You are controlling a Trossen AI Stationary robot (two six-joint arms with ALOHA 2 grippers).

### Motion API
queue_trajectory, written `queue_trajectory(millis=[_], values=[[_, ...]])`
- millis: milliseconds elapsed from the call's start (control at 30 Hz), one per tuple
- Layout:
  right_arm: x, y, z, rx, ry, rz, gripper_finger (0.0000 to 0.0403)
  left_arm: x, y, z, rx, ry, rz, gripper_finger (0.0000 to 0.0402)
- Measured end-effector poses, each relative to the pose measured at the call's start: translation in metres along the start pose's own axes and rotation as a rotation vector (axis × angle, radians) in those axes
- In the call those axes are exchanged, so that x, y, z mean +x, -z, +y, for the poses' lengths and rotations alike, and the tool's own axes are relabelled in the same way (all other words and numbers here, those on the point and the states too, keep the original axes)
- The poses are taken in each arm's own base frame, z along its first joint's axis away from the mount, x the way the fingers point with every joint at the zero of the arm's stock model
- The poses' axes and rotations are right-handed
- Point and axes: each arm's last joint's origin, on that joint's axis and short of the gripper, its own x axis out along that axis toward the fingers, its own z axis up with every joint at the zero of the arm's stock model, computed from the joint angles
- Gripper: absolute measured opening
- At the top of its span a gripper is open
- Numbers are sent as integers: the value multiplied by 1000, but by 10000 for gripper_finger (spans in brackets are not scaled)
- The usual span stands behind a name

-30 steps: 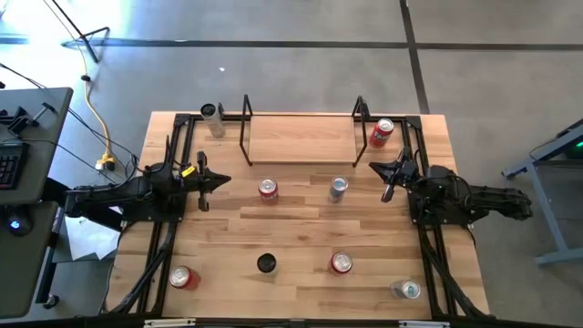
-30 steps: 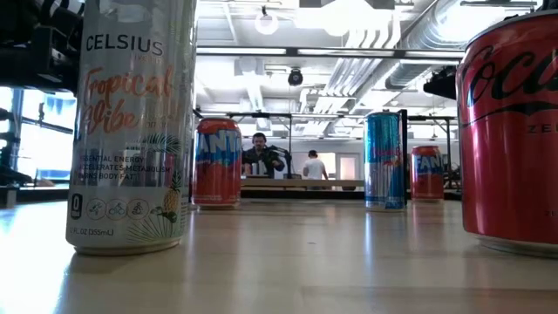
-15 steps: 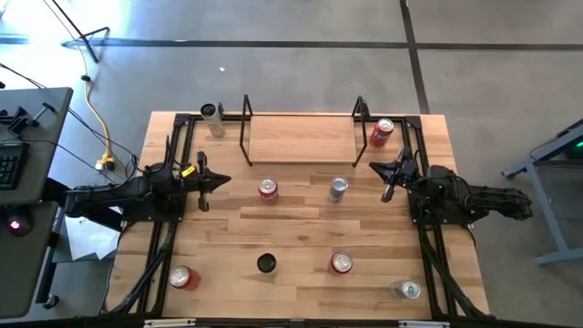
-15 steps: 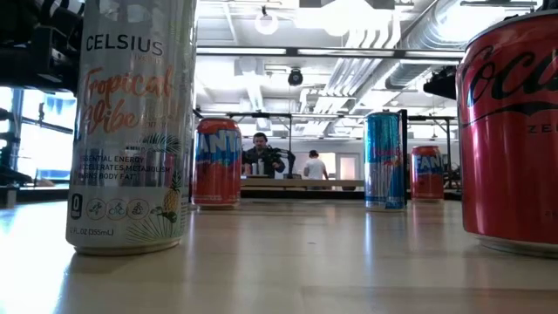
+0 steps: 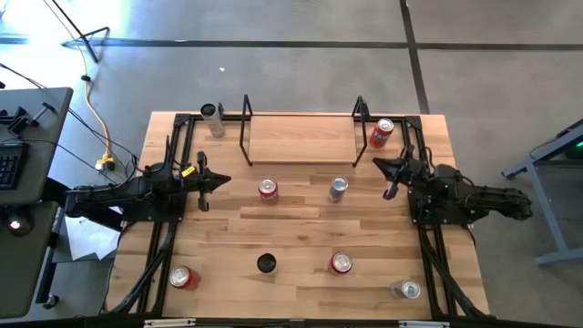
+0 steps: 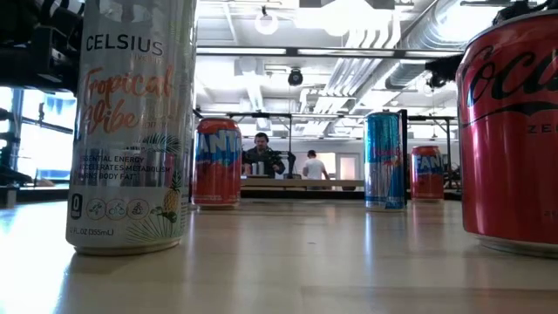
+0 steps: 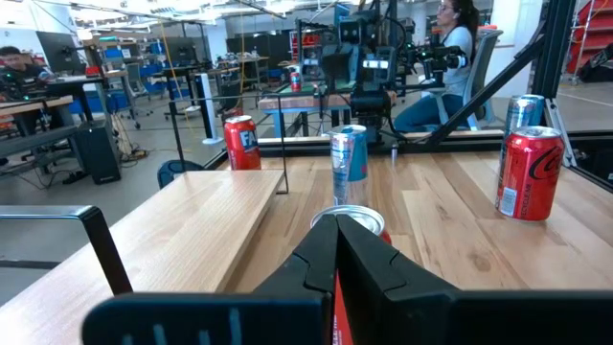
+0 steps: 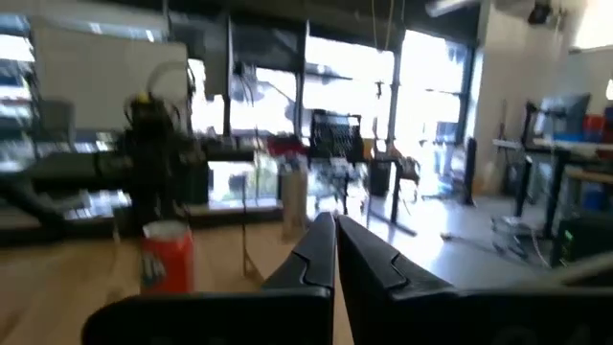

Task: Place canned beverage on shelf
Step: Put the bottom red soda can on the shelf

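Jaws, left: clenched and empty; we see the left gripper (image 5: 221, 180) hanging over the table's left side, pointing at the middle.
Jaws, right: clenched too, grasping nothing; the right gripper (image 5: 379, 164) hangs over the right side, near the shelf's right end.
Shelf: the shelf (image 5: 301, 138) stands along the table's far edge, its board bare.
Cans beside the shelf ends: a silver can (image 5: 212, 117) at the far left corner, a red can (image 5: 381, 131) at the far right corner.
Cans at mid-table: a red-topped can (image 5: 267, 189) and a blue-silver can (image 5: 338, 188), side by side but apart, just in front of the shelf.
Cans along the near edge: we count four, a red one (image 5: 181, 277), a dark-topped one (image 5: 265, 263), another red one (image 5: 341, 263) and a silver one (image 5: 408, 290).
Table: a wooden table (image 5: 301, 228) carries all of it.
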Motion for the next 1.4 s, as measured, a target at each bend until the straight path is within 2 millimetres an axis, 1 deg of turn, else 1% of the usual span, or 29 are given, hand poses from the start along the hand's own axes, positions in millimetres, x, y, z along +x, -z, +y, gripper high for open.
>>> queue_trajectory(millis=[100, 233, 333, 467, 533, 600, 733, 800, 933, 1067, 1167, 1233, 1400], values=[[0, -11, 0, 38, -23, -110, 0, 0, 0, 0, 0, 0, 0, 0], [-1, -17, -1, 110, -45, -177, 0, 0, 0, 0, 0, 0, -1, 0], [3, -12, 2, 142, -84, -118, 0, 0, 0, 0, 0, 0, 0, 0], [13, -2, 5, 157, -56, 9, 0, 0, 0, 0, 0, 0, 0, 0], [21, -3, 7, 152, -52, 62, 0, 0, 0, 0, 0, 0, 0, 0], [31, -10, 9, 144, -55, 100, 0, 0, 0, 0, 0, 0, 0, 0], [56, -26, 16, 125, -95, 173, 0, 0, 0, 0, 0, 0, 0, 0], [70, -31, 20, 103, -111, 221, 0, 0, 0, 0, 0, 0, 0, 0], [100, -35, 29, 83, -131, 295, 2, 0, 0, 0, 0, 0, 0, 0], [131, -34, 40, 91, -164, 360, 21, 0, 0, 0, 0, 0, 0, 0], [158, -33, 49, 97, -199, 390, 50, 0, 0, 0, 0, 0, 0, 0], [177, -31, 56, 98, -227, 413, 77, 0, 0, 0, 0, 0, 0, 0], [224, -21, 73, 103, -269, 496, 163, 0, 0, 0, 0, 0, 0, 0]])
